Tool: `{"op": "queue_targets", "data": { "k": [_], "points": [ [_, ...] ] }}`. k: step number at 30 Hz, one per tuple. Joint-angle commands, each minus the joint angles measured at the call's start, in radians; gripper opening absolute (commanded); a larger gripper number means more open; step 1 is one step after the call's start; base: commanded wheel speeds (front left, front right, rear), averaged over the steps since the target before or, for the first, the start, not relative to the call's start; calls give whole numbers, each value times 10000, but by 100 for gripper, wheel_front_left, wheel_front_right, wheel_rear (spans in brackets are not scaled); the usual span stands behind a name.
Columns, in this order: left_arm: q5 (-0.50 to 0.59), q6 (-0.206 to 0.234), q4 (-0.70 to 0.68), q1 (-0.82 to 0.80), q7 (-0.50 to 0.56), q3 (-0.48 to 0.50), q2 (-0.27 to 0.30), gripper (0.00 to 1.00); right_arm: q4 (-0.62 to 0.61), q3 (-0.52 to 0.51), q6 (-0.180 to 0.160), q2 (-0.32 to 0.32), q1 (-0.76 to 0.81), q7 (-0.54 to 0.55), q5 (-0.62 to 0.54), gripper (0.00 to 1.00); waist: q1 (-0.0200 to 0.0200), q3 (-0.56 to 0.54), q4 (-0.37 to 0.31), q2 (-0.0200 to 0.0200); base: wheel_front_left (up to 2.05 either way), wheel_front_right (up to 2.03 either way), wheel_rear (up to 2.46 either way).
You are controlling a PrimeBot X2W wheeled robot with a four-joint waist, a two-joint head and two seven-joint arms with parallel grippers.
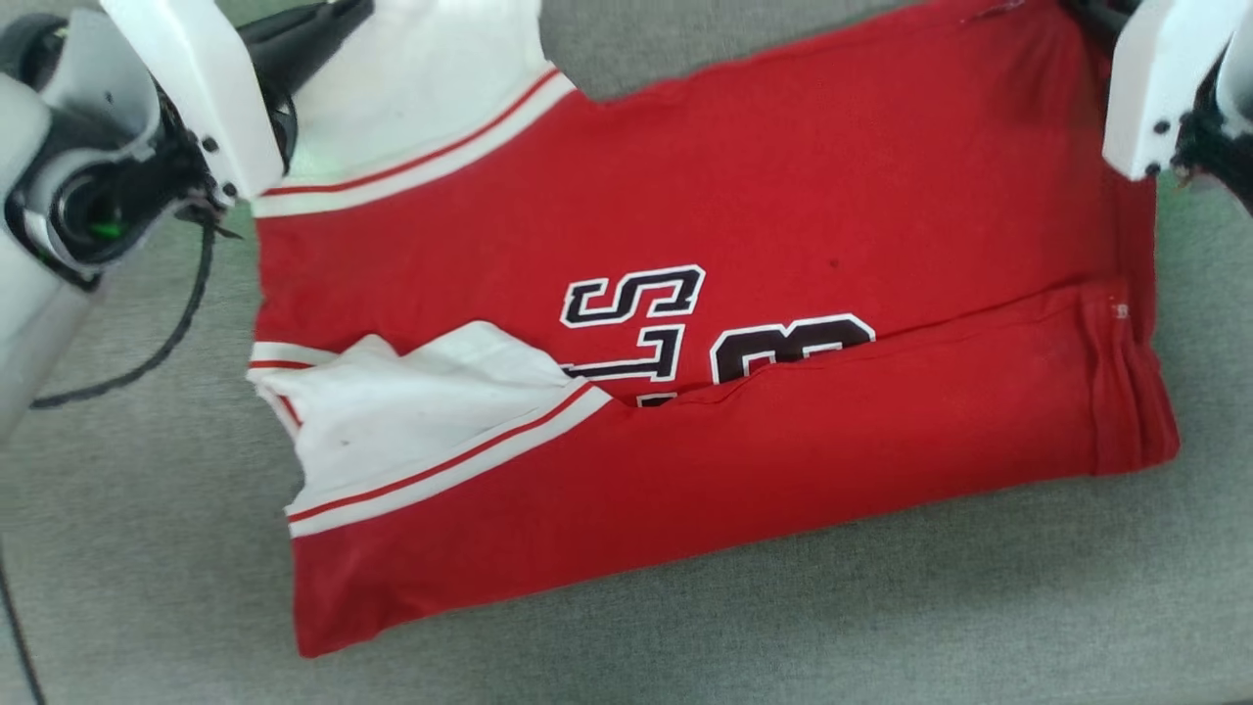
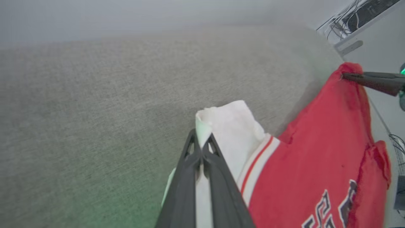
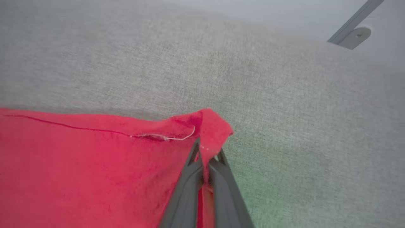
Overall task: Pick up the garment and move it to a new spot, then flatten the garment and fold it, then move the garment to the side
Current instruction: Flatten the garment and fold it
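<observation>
- Found garment spread on grey surface, long axis running left to right, near edge already folded over.
- Left gripper: clamped on white sleeve, far-left corner.
- Right gripper: clamped on far-right red corner.
- Likely next: draw far edge toward near fold, both arms together.

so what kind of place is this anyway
Probably a robot lab or test room: the shirt lies on a wide grey fabric surface, cables bunch beyond its edge, and a metal bracket shows past it.
</observation>
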Motion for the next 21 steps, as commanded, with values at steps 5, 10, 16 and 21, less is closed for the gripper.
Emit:
{"op": "queue_targets", "data": {
  "k": [5,10,16,21],
  "points": [
    [-276,25,-1199,916,-985,-78,535,0,-837,-36,-9,-411,1116,-446,371,0,0,-1146,464,0,0,0,0],
    [-476,25,-2819,2263,-2075,-326,1446,0,-2002,-472,-9,-936,2758,-463,686,0,0,-1867,756,0,0,0,0],
    [-782,25,-4526,4478,-3867,-588,2722,0,-3661,-1685,-9,-1237,5299,-119,758,0,0,-2371,954,0,0,0,0],
    [-846,25,-5383,6117,-4993,-1007,3248,0,-4960,-3054,-9,-984,7327,311,620,0,0,-2389,1095,0,0,0,0]
  ]
}}
